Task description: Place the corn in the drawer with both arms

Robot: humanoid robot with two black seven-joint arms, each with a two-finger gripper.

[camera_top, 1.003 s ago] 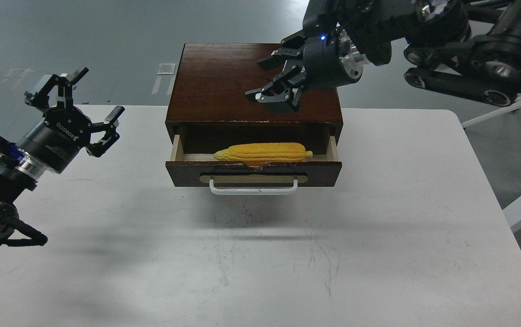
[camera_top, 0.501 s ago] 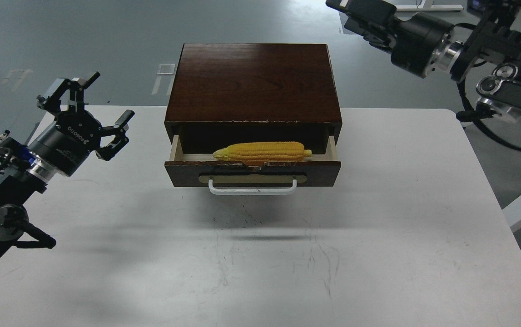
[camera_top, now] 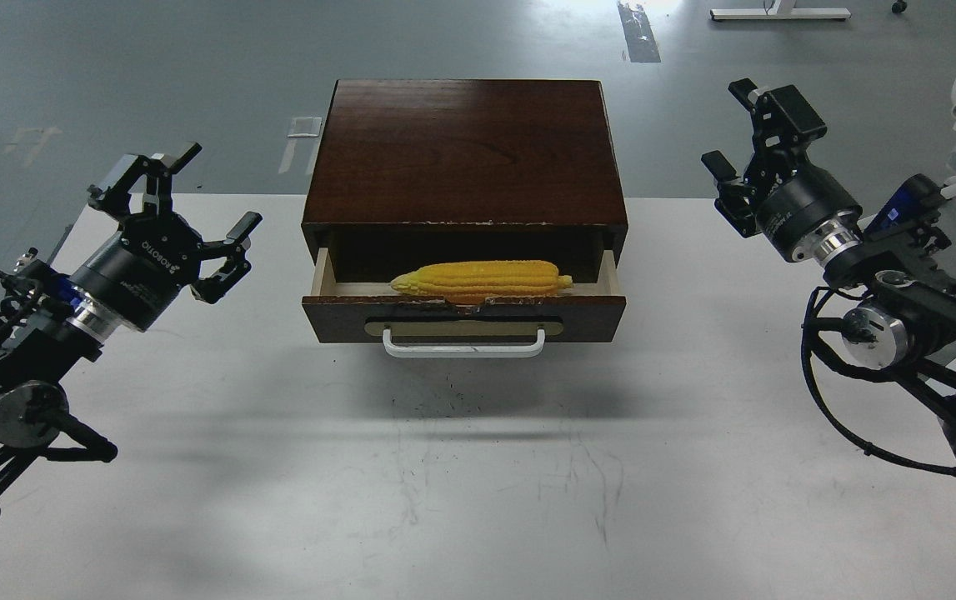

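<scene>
While drawer (camera_top: 464,317) gapes, corn (camera_top: 482,279) inside

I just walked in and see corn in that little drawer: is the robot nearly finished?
Nearly. The corn already lies inside the open drawer. Nothing is in hand: the left gripper and right gripper are both open, off to either side. What seems left is pushing the drawer shut into its box.

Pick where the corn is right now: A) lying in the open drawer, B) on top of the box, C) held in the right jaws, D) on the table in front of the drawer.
A: the corn lies on its side inside the pulled-out drawer, and neither arm touches it.
</scene>
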